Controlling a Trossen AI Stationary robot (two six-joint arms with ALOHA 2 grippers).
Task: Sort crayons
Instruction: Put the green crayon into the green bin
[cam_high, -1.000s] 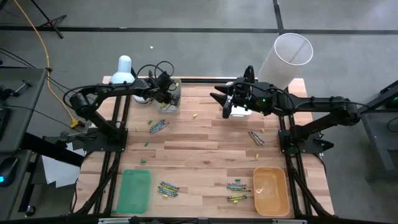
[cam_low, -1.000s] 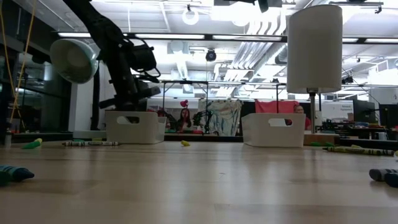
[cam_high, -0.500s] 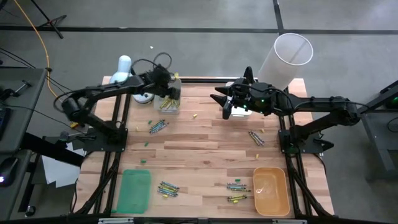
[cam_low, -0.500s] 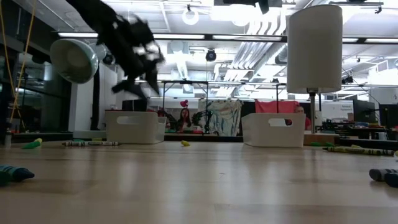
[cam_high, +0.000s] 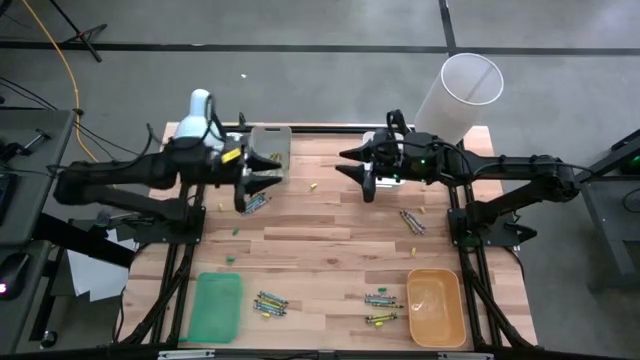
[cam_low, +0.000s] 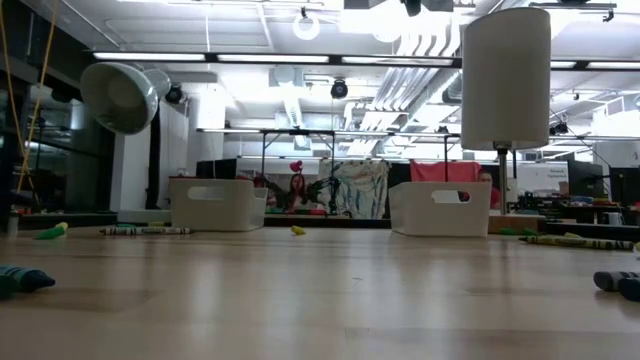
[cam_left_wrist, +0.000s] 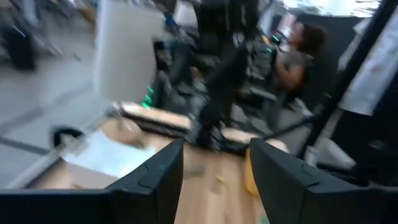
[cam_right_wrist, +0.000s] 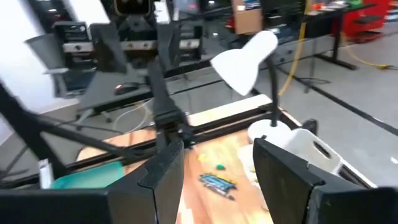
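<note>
Crayons (cam_high: 270, 302): thin short sticks, scattered clusters.

Two dark robot arms seen from above. Left arm reached in from the left edge, stretched approx. level toward the centre at the table's far side; left gripper (cam_high: 262, 180) pointed right, fingers (cam_left_wrist: 155, 180) spread apart w/ nothing between them. Right arm came in from the right edge, forearm level, elbow bent nr the frame post; right gripper (cam_high: 352, 166) pointed left, fingers (cam_right_wrist: 163, 171) also apart & empty. Grippers faced each other, well apart.
</note>
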